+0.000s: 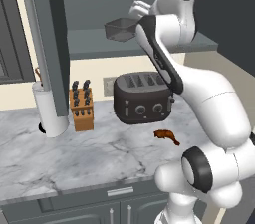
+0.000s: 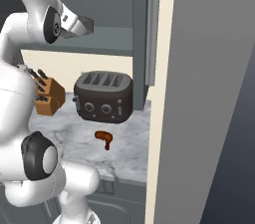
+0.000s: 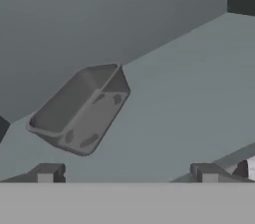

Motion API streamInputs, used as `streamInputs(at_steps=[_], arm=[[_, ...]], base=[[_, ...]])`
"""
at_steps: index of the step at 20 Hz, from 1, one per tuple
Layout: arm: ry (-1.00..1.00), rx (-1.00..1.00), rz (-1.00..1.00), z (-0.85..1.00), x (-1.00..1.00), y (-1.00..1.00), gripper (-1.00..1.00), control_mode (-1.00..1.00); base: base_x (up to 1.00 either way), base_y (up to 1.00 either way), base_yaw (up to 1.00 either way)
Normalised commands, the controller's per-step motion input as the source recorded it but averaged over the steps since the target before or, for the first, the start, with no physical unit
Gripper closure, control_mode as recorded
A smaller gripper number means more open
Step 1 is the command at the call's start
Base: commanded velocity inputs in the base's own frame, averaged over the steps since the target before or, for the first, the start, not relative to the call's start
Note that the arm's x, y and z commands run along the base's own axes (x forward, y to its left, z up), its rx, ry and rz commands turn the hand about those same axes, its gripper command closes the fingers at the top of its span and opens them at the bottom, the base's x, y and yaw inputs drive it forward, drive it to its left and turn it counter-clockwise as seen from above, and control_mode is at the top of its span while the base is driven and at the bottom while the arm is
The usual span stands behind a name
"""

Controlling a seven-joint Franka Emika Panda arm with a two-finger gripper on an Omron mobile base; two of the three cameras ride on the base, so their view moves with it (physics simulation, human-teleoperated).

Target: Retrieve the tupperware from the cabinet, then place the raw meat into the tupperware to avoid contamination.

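Observation:
The cabinet [image 1: 94, 46] stands open above the counter. On its grey shelf sits the tupperware [image 1: 119, 30], a small dark translucent tub, also seen as the tupperware [image 2: 85, 25]. My gripper [image 1: 138, 11] is up at shelf height, just right of the tub and a little short of it. In the hand view the gripper [image 3: 127, 173] is open, its fingertips [image 3: 47, 173] wide apart with nothing between them, and the tupperware [image 3: 79, 111] lies ahead and to the left. The raw meat [image 1: 167, 136] lies on the marble counter in front of the toaster, also visible as the raw meat [image 2: 104, 138].
A black four-slot toaster [image 1: 142, 97] stands on the counter below the shelf. A wooden knife block [image 1: 82, 106] and a white paper towel roll [image 1: 50, 111] are to its left. The open cabinet door [image 1: 47, 39] hangs at the left; another door [image 2: 149, 39] is on the right.

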Motion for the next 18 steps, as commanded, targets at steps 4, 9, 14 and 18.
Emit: streamInputs(at_steps=[4,9,14,18], arm=[[0.04,0.00,0.00,-0.06,0.37,0.12,-1.00,-1.00],[0.01,0.00,0.00,-0.15,0.29,0.10,-1.00,-1.00],[0.01,-0.01,0.00,-0.28,0.23,0.10,-1.00,-1.00],[0.00,0.00,0.00,-0.15,0.27,0.08,-1.00,-1.00]], base=[[0.00,0.00,0.00],[0.00,0.00,0.00],[0.00,0.00,0.00],[0.00,0.00,0.00]])
